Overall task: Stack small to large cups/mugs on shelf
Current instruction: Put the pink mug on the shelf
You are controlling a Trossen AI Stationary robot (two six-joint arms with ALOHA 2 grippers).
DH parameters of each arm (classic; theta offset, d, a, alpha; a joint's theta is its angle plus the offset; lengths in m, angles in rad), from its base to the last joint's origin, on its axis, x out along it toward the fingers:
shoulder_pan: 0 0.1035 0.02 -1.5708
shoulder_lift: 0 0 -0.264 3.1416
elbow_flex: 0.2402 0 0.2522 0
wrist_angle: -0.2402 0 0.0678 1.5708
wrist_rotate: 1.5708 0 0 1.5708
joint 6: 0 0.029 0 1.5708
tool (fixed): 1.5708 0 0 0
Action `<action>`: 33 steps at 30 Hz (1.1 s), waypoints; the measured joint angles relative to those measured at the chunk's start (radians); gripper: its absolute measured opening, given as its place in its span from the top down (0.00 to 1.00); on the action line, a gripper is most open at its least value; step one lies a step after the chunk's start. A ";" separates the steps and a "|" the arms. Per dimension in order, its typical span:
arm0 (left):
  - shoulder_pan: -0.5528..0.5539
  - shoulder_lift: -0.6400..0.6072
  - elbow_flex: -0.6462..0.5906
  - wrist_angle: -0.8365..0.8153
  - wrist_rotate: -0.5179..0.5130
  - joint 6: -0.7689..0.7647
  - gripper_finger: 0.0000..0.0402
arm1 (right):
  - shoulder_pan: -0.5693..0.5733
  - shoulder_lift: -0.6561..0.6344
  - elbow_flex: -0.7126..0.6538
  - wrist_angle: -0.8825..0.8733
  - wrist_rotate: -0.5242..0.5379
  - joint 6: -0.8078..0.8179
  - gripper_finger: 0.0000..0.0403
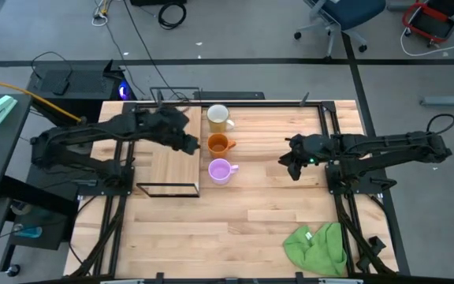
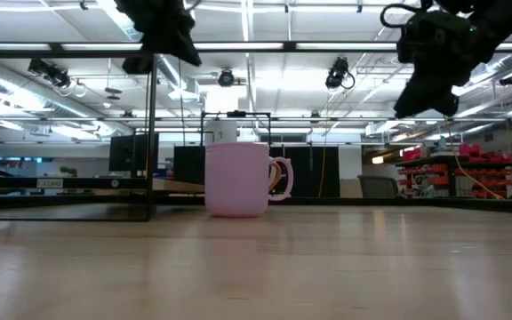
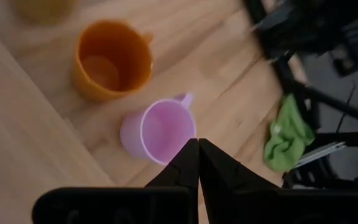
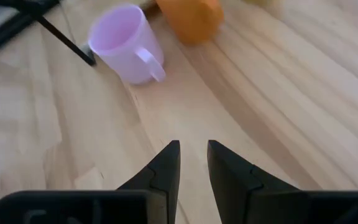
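1. Three mugs stand in a tight far-to-near row mid-worktop: cream mug (image 1: 217,117), orange mug (image 1: 219,143), purple mug (image 1: 221,170). The gaps between them are narrow.
2. The shelf (image 1: 169,167) lies just left of the row, its black wire frame close beside the purple mug, so there is little room on that side.
3. The left claw (image 1: 189,144), fingers closed, hangs above the shelf's right edge next to the orange mug.
4. To the right of the mugs, bare worktop (image 1: 258,170) stretches to the right claw (image 1: 292,166), which is raised, its fingers slightly apart.
5. A green cloth (image 1: 316,246) lies at the near right corner, well apart from the mugs.
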 joint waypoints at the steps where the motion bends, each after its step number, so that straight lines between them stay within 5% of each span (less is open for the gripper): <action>1: 0.000 0.025 0.002 0.000 0.014 -0.006 0.96 | 0.000 0.000 0.000 -0.018 0.000 0.010 0.78; 12: 0.000 0.237 0.011 -0.003 0.135 -0.025 0.95 | 0.001 0.000 0.000 -0.170 0.061 0.067 0.78; 33: -0.005 0.352 0.010 -0.004 0.105 -0.053 0.87 | 0.001 0.000 0.000 -0.209 0.124 0.074 0.78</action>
